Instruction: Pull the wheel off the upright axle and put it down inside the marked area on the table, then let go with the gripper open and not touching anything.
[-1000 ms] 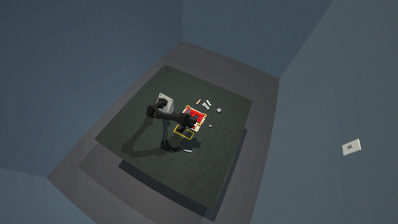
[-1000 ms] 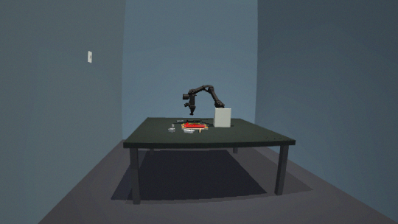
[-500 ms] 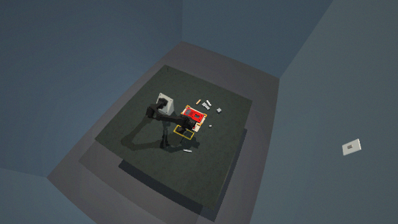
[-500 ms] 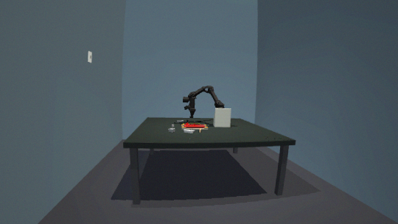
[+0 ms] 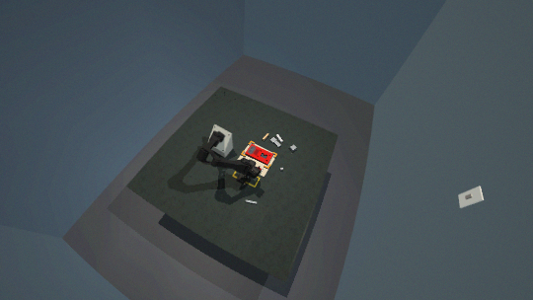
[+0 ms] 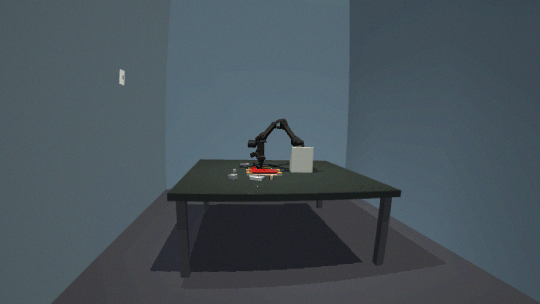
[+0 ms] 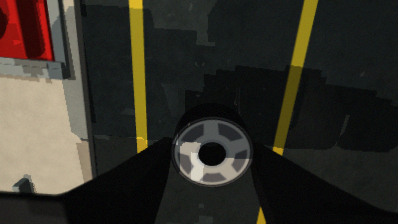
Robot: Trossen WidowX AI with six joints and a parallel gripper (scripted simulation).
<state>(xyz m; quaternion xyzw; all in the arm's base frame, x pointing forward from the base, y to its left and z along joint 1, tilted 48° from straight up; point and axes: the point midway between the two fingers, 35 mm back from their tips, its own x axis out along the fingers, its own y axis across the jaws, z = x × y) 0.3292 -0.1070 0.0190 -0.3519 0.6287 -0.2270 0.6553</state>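
Dark surface [image 7: 210, 60] shows between two yellow lines [image 7: 136, 75] of the marked area; the hand [image 7: 212, 165] pinches the wheel [image 7: 212, 154] just above it. Best lower straight, keep level, then spread fully and lift clear.

Room dim overall; blue-grey walls evenly, flatly lit, no glare. Light apparently from above: table [image 6: 300, 190] throws broad soft-edged shadow on floor, arm [image 5: 222, 160] throws long dark shadow across top, toward lower left in top view. We note wide-angle bending of table edges in top and exterior views. Small parts there too coarse to resolve. Wrist view darker: gripper [image 7: 212, 165] near-black, its shadow blotting yellow lines [image 7: 295, 75]; wheel [image 7: 212, 154] face brightest on lower left. Textures blocky, pixelated.
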